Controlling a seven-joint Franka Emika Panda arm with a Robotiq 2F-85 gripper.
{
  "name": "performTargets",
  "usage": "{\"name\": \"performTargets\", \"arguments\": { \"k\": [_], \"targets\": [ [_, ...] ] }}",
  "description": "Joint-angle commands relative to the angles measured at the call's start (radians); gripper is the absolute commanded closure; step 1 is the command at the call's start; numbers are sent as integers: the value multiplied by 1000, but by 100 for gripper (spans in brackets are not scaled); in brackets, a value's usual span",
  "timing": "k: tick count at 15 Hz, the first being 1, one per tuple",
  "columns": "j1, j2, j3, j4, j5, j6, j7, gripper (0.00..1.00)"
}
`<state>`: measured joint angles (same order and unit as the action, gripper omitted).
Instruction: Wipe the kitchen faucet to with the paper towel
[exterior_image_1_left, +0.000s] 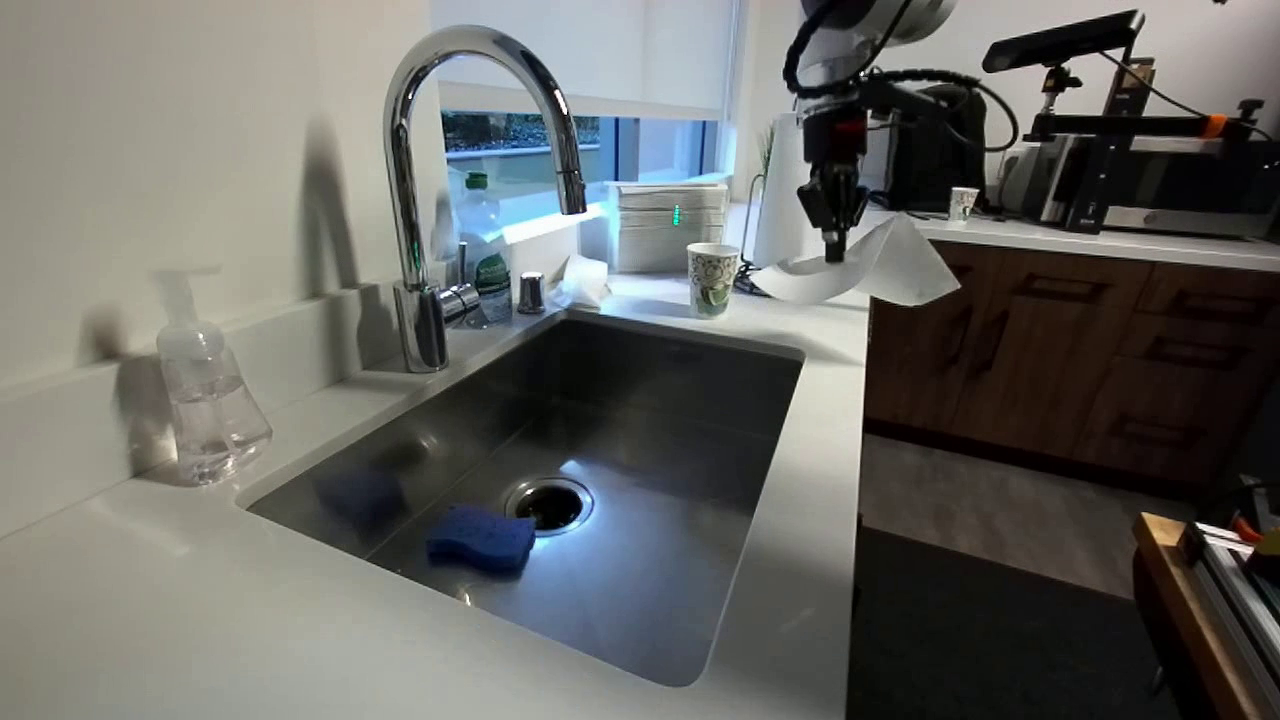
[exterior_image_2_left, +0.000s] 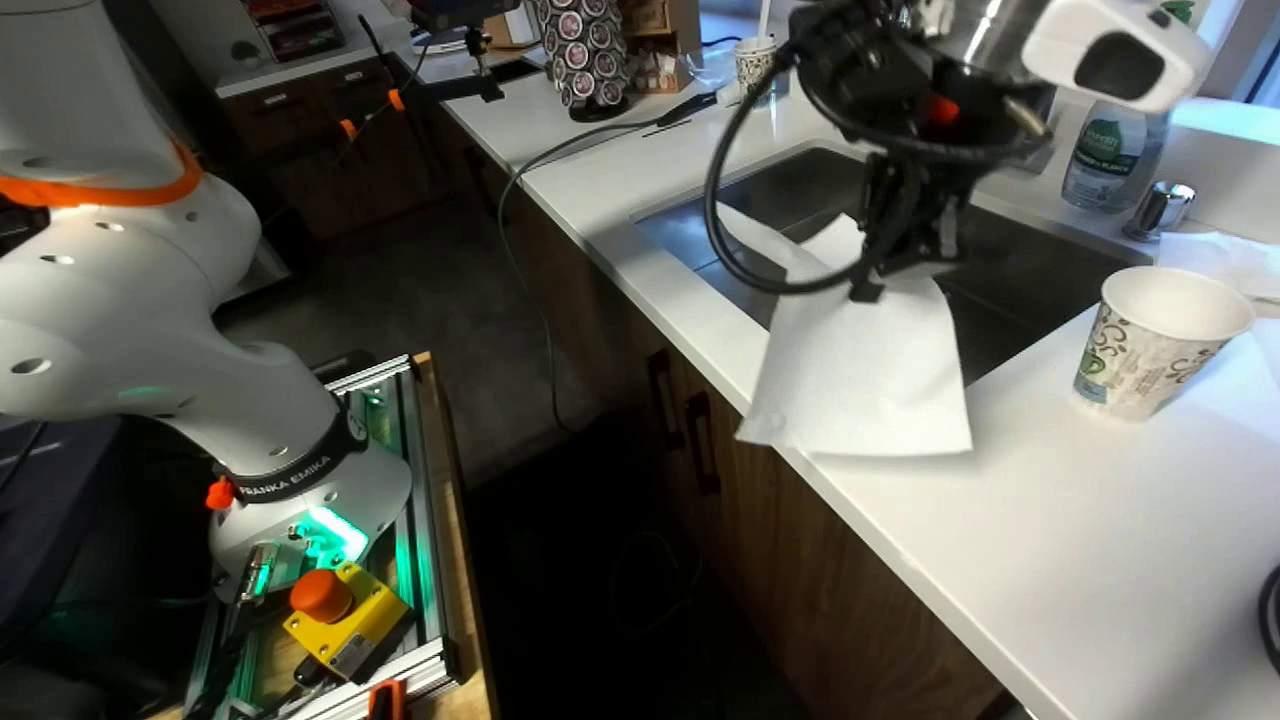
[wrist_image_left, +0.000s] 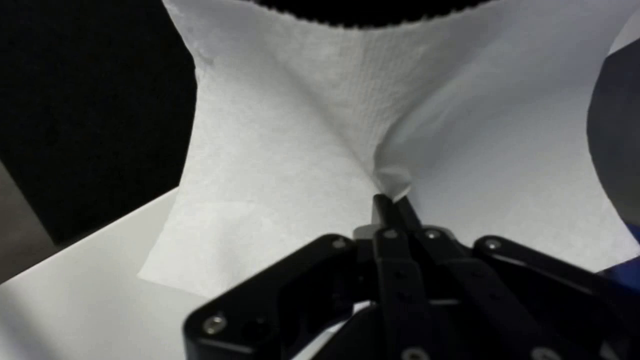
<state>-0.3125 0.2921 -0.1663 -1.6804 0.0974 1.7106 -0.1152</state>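
Note:
The kitchen faucet (exterior_image_1_left: 425, 330), a tall chrome gooseneck, rises behind the sink in an exterior view; the wrist view does not include it. My gripper (exterior_image_1_left: 834, 250) is well to the right of it, over the counter near the front edge. Between its fingertips the gripper (wrist_image_left: 392, 199) pinches a creased fold of the white paper towel (wrist_image_left: 260, 135). The sheet spreads out on both sides and droops in the air. From the opposite side, the paper towel (exterior_image_2_left: 860, 380) hangs below the gripper (exterior_image_2_left: 868, 290), across the counter's front edge beside the sink.
A steel sink (exterior_image_1_left: 640, 570) holds a blue sponge (exterior_image_1_left: 483, 540). A foam soap bottle (exterior_image_1_left: 215, 420) stands left of the faucet. Beyond it are a dish soap bottle (exterior_image_1_left: 490, 270), a chrome cap (exterior_image_1_left: 531, 293) and a patterned paper cup (exterior_image_1_left: 711, 285) on the counter (exterior_image_1_left: 150, 600).

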Motion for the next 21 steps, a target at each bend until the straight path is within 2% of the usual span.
{"name": "performTargets", "arguments": {
  "k": [1, 6, 10, 11, 13, 17, 21],
  "targets": [
    [23, -128, 22, -43, 116, -112, -54, 100],
    [95, -194, 61, -14, 397, -9, 14, 100],
    [168, -214, 108, 0, 589, 163, 48, 100],
    [152, -203, 84, 10, 519, 93, 19, 99],
    [178, -208, 101, 11, 557, 146, 39, 99],
    [179, -206, 99, 9, 592, 158, 38, 100],
    [206, -164, 125, 58, 621, 239, 0, 100]
  ]
}}
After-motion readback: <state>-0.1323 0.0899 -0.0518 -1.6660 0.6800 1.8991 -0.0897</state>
